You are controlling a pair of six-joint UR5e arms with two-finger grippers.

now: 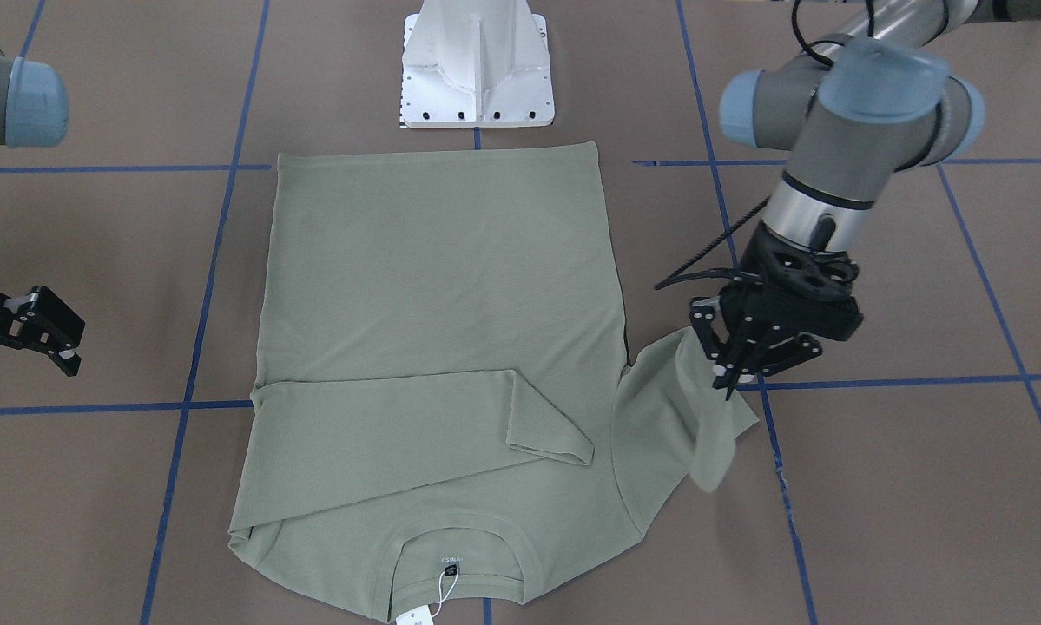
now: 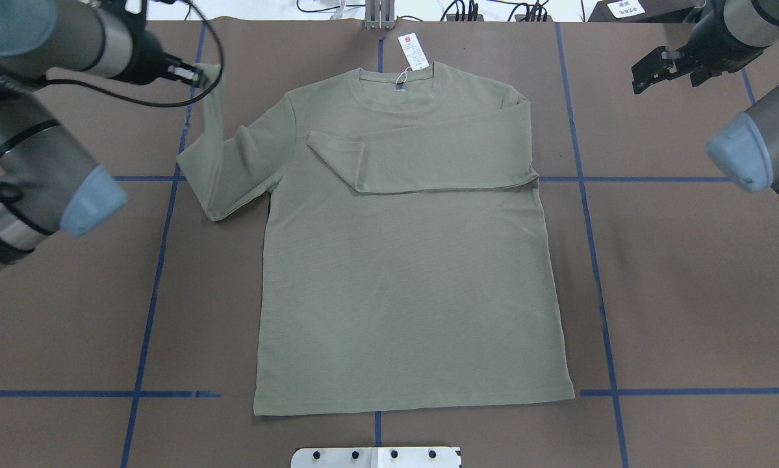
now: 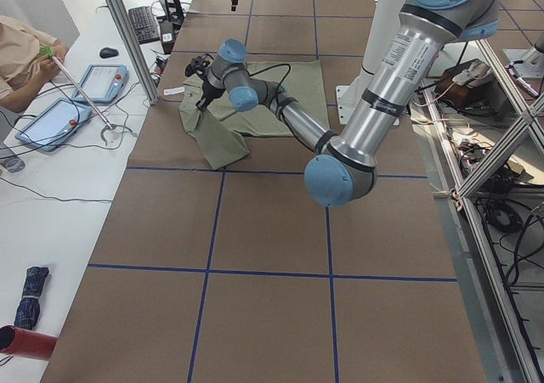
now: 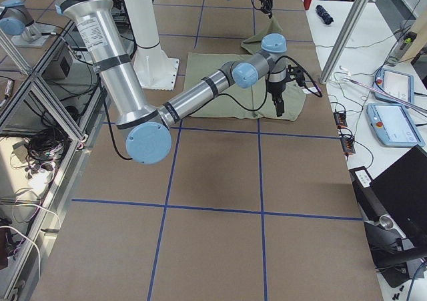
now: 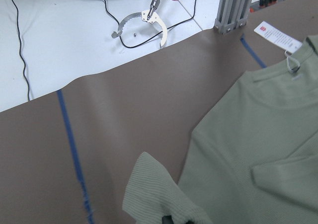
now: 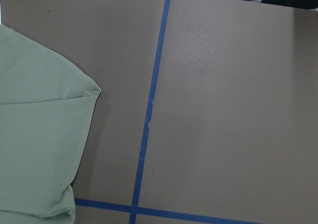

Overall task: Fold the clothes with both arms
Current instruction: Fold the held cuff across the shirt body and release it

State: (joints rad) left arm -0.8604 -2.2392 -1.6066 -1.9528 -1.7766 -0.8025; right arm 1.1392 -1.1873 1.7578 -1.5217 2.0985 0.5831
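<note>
The sage-green shirt point(image 2: 402, 260) lies flat on the brown table, collar on the far side from me, with its white hang tag point(image 2: 413, 51) at the collar. One sleeve point(image 2: 441, 156) is folded across the chest. My left gripper point(image 2: 197, 75) is shut on the cuff of the other sleeve point(image 2: 214, 149) and holds it lifted off the table beside the shirt's shoulder; it also shows in the front view point(image 1: 733, 369). The cuff point(image 5: 154, 194) shows at the bottom of the left wrist view. My right gripper point(image 1: 42, 334) is open and empty, well clear of the shirt's other side.
The white pedestal base point(image 1: 477, 65) stands just behind the shirt's hem. Blue tape lines point(image 2: 162, 260) cross the table. A white desk with tablets point(image 3: 59, 120) and cables runs along the far table edge, with an aluminium post point(image 5: 236, 5) near the collar.
</note>
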